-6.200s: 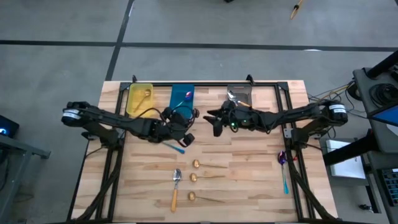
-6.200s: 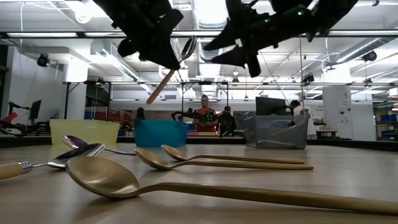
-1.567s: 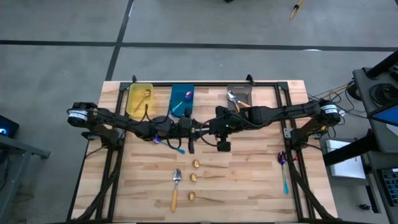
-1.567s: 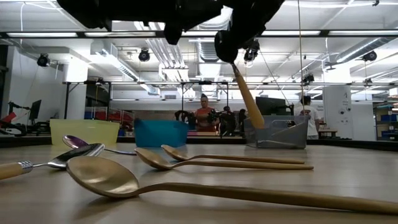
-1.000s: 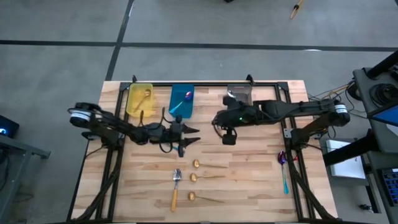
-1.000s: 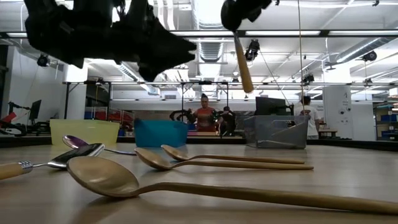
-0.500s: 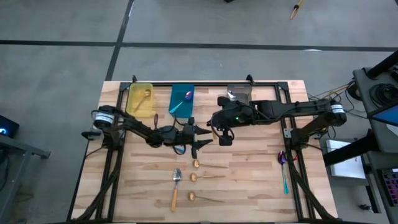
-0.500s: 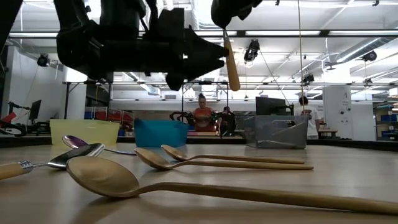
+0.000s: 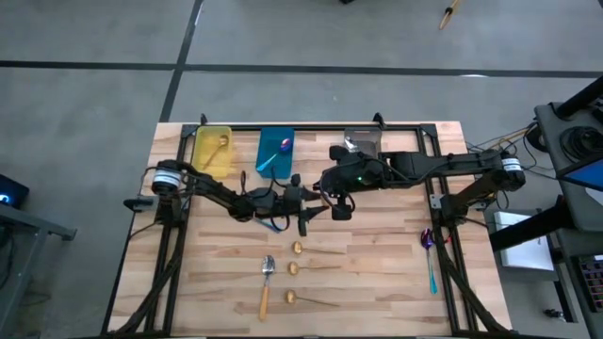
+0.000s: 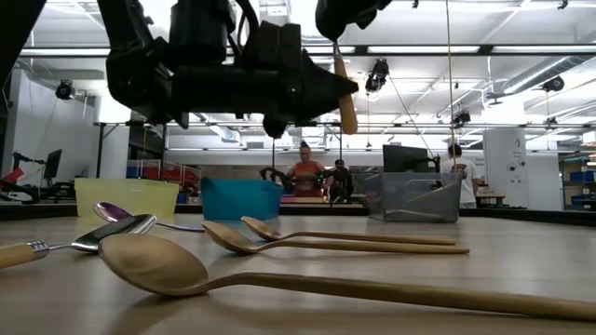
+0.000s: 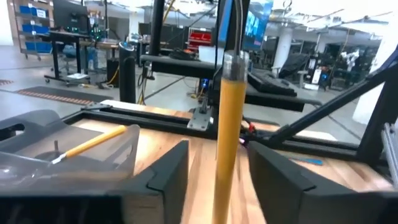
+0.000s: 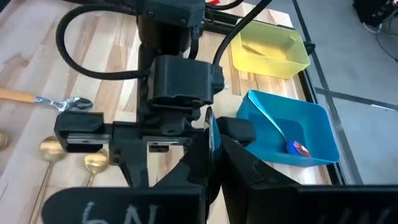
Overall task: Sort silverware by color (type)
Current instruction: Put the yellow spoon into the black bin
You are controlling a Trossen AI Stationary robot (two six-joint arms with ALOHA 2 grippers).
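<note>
An orange-handled silver spoon hangs handle-down over the table's middle, with my right gripper shut on its upper end. My left gripper is open and reaches in level from the left. Its two fingers stand on either side of the orange handle, with a gap showing on each side. In the high view the two grippers meet, left and right. On the table lie gold spoons, another orange-handled spoon and a purple, teal-handled spoon. My right gripper pinches the spoon's metal end between its two fingers, which come from above and point down. The spoon hangs upright below them, its orange handle lowest, clear of the table.
Along the far edge stand a yellow bin, a blue bin and a grey bin, each with cutlery inside. A purple spoon lies under the left arm. People stand in the room behind.
My left gripper has moved toward the table's right edge, up to the hanging spoon, so its fingers now flank the handle. My right gripper has risen and now holds the spoon that my left one held aslant before, which now hangs upright.
</note>
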